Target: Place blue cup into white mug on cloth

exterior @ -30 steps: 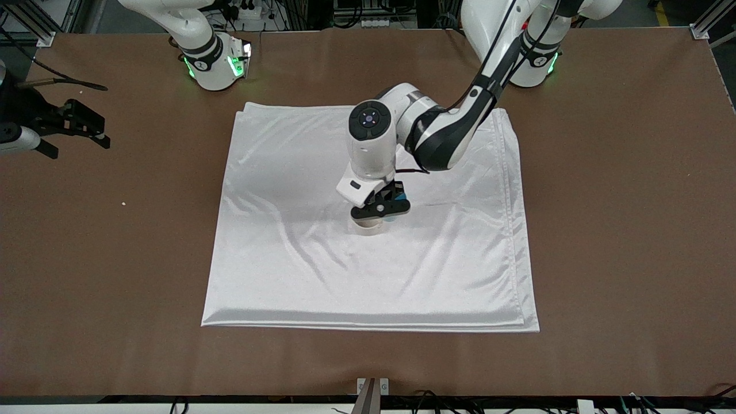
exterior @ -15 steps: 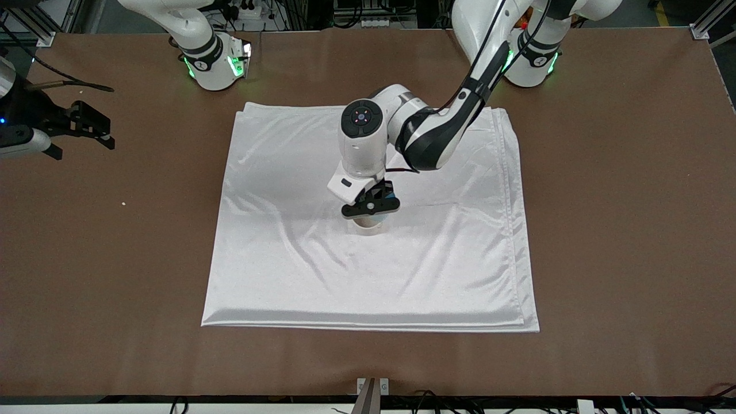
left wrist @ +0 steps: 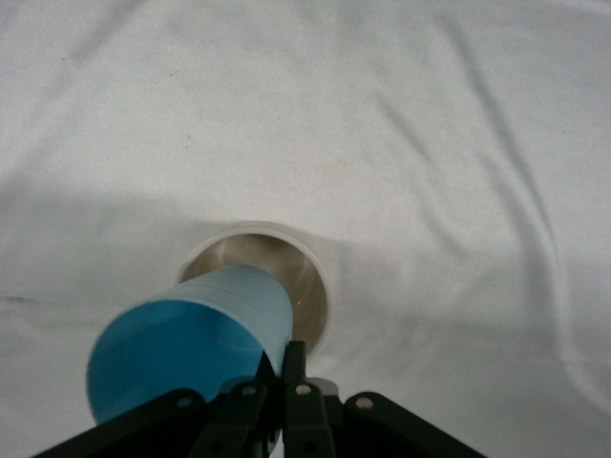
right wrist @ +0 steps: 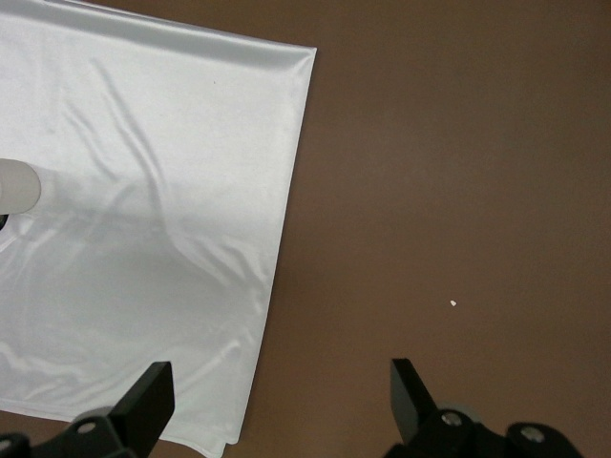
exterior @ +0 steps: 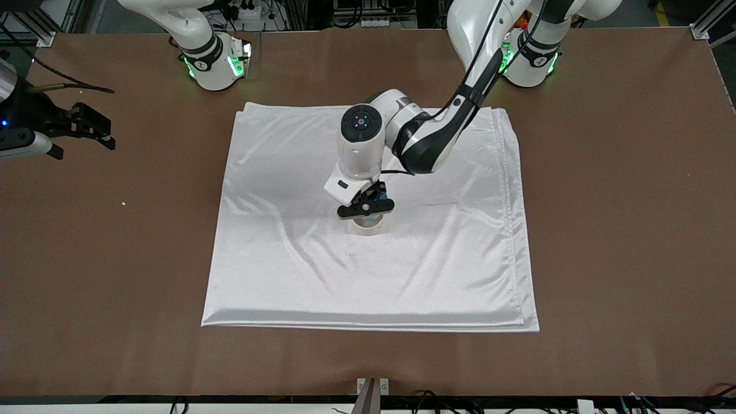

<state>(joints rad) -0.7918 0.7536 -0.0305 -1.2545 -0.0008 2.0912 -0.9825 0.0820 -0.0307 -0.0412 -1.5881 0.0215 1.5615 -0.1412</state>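
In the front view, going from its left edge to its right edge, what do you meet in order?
Right pincer open over bare table → the cloth's edge → left pincer shut on the blue cup above the white mug → bare table.

Both arms are glossy white with black joint bands, green lights at the bases, and black two-finger grippers with silver screws.
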